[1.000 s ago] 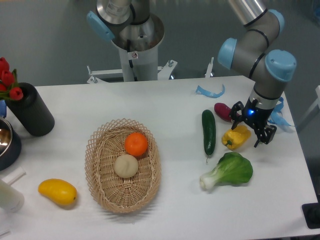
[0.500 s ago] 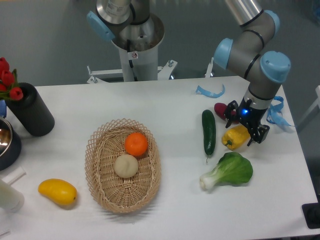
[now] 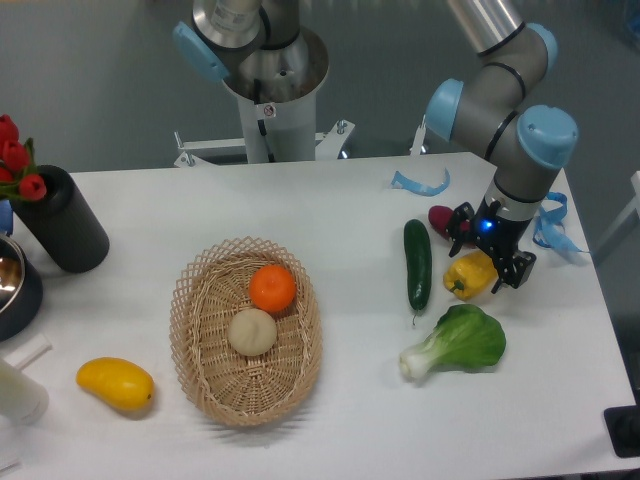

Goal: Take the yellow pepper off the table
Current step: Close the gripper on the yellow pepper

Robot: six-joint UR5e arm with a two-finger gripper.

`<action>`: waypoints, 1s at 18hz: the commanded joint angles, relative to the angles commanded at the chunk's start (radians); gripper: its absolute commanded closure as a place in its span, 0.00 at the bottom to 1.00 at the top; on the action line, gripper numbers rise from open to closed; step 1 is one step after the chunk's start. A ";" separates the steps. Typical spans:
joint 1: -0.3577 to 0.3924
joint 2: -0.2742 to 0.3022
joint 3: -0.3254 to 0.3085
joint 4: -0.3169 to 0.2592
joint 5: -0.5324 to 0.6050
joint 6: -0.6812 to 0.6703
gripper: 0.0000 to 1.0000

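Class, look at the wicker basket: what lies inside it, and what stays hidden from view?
Inside the wicker basket lie an orange and, touching it, a pale round item. The basket floor beneath both is covered, so anything under them cannot be seen.

Bright, even overhead light; soft faint shadows; sharp focus throughout.

Arm: enters from upper right, elbow bent, wrist directed downward.
Gripper (image 3: 487,258): low above the table (image 3: 330,420), jaws spread apart.
Wrist indicator: blue light lit.
Contact: cannot be determined.
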 joint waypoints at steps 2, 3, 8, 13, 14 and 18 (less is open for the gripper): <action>0.000 -0.002 0.000 0.000 0.000 0.000 0.01; -0.002 -0.002 0.002 0.000 0.000 0.000 0.03; 0.002 -0.002 0.008 0.000 0.000 -0.002 0.43; 0.005 0.005 0.017 0.000 -0.002 -0.005 0.55; 0.005 0.008 0.020 0.002 -0.002 -0.009 0.56; 0.005 0.037 0.037 -0.003 -0.011 -0.018 0.57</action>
